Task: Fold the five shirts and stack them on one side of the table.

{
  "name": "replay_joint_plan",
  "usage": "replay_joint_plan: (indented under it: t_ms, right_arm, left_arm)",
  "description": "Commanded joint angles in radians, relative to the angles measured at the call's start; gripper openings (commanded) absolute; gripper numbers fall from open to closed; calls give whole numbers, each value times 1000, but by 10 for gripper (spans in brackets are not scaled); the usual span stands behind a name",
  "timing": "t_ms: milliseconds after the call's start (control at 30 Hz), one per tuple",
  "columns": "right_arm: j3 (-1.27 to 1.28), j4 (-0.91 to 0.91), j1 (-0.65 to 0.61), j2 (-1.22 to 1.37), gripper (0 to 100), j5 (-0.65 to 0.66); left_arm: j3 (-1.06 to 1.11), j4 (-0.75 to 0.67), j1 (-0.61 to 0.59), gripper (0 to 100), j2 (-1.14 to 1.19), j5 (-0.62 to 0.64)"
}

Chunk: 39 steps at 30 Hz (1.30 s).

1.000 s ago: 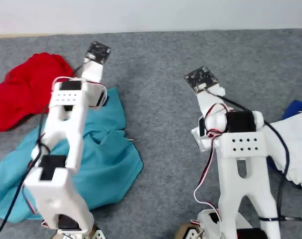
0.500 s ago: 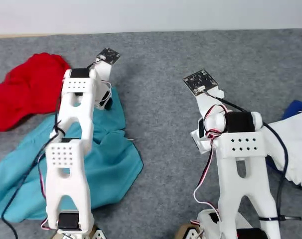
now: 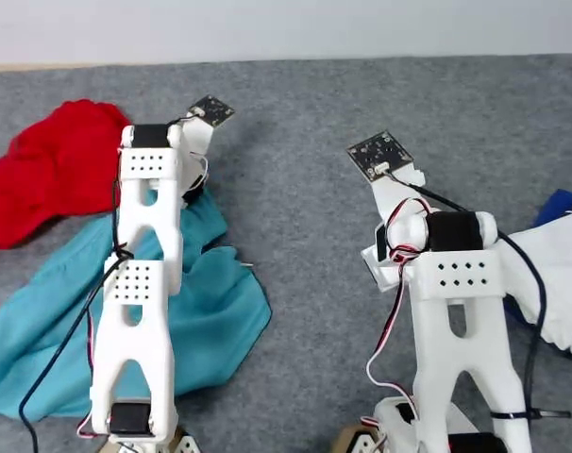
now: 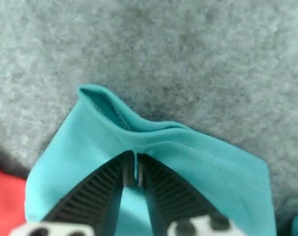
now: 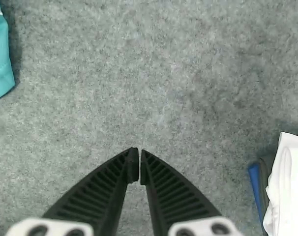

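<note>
– Left gripper (image 4: 134, 169) is clamped shut on the teal shirt (image 4: 198, 167), fwiw. In the left wrist view a raised fold of its hem is seen caught right at the closed tips, with the gray table (image 4: 213, 59) spread out past it. Right gripper (image 5: 139, 167) is clenched too, but nothing is held; it's hung over bare gray surface.

– Agreed. From the high view the teal shirt (image 3: 210, 311) is seen laid out on a diagonal. Its long axis is run from the table's near left corner up toward the middle, and its narrower far end is pointed at the left arm's wrist, where it's grabbed. The pinch itself is hidden under the arm up there, so that bit is taken from the wrist cam.

– What else can be picked out from above?

– Over at the far left the red shirt (image 3: 50, 170) is bunched up, right against the teal one. At the right edge the white shirt (image 3: 560, 274) is piled, with the blue shirt (image 3: 560, 203) poking out beside it. In the right wrist view the white shirt (image 5: 286, 182) and blue shirt (image 5: 254, 177) are caught at one edge and a teal corner (image 5: 0, 54) at the other, both well apart from those closed tips.
</note>
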Motion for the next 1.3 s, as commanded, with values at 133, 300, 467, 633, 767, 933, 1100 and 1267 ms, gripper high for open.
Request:
replay_joint_plan:
  t_ms: [133,300,467,633,767,933,1100,1267]
  right_arm:
    - [-14,4,-13,-33,10,-6]
    - [-14,-5,-70,-31,10,-3]
    - [-12,-41,-145,-21,10,-8]
    - [-8,-166,-220,5,12,-8]
    - [-14,-240,-282,117,13,-8]
    - [-23,-321,-374,229,13,-8]
    - [-140,-371,-441,348,13,-8]
    - [-351,-364,-487,542,15,-9]
  left_arm:
    - [-39,29,-6,4,-420,184]
    - [-13,29,-97,4,-643,304]
    - [133,29,-282,4,-806,315]
    - [401,29,-454,4,-936,245]
    - [628,28,-598,4,-1045,175]
    - [875,26,-764,4,-1175,29]
    - [1058,5,-884,4,-1241,-81]
    - [1165,-34,-930,4,-1244,-89]
